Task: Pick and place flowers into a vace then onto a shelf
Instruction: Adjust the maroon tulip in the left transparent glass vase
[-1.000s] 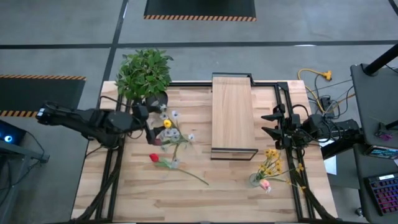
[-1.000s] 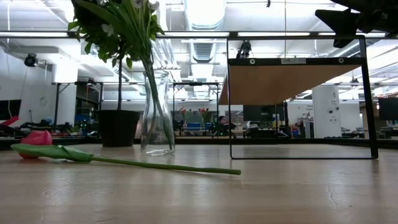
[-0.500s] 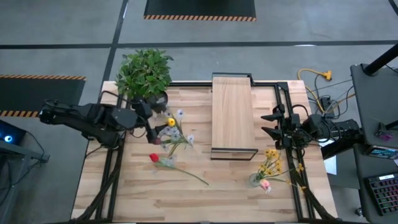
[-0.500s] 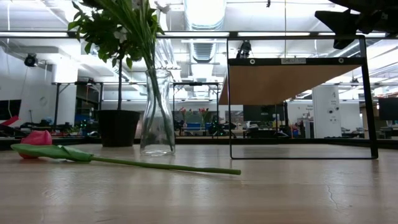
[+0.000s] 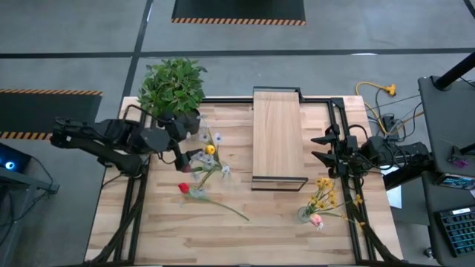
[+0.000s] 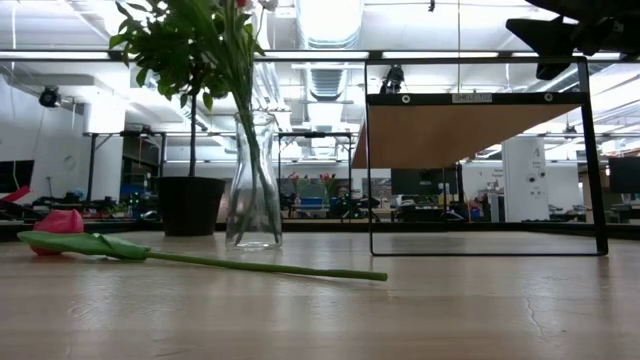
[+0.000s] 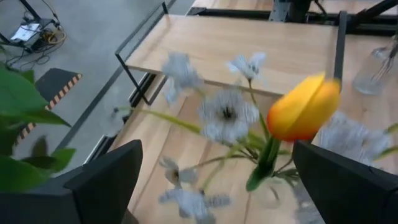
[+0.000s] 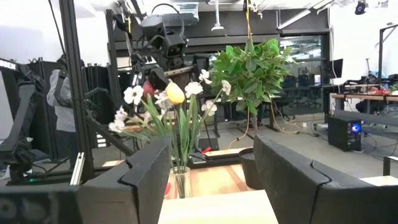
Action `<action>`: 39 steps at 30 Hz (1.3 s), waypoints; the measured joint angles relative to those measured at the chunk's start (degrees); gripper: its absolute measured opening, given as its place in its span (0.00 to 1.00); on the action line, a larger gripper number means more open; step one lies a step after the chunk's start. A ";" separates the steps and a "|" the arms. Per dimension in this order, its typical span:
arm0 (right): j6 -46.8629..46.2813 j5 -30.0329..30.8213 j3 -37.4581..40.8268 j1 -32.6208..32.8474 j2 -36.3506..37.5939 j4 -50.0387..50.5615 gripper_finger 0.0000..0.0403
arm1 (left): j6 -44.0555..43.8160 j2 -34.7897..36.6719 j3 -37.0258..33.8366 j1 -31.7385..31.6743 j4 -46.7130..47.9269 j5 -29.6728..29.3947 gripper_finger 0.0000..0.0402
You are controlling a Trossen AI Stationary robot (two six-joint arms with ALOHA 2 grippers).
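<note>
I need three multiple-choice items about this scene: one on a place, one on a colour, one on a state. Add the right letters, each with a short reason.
1. Where does the loose red tulip lie?
A. on the shelf
B. on the table
C. in the vase

2. What colour is the tulip nearest the left wrist camera?
A. yellow-orange
B. blue
C. purple

3. How is the left gripper?
A. shut on the vase
B. shut on a stem
C. open

Key: 1 B, it lies flat on the wood with its stem stretched out. 2 A, the left wrist view shows the bloom. 3 C, both fingers stand far apart beside the flowers.
</note>
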State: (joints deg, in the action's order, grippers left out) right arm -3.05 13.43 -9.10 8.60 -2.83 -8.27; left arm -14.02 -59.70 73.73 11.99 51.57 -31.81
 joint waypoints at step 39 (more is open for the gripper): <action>0.02 0.03 0.00 0.01 0.00 0.34 0.54 | 7.98 -5.37 12.24 -0.15 6.79 5.83 0.99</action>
State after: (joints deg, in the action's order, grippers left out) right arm -3.03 13.46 -9.10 8.61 -2.83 -7.93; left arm -6.04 -65.07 85.97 11.84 58.36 -25.98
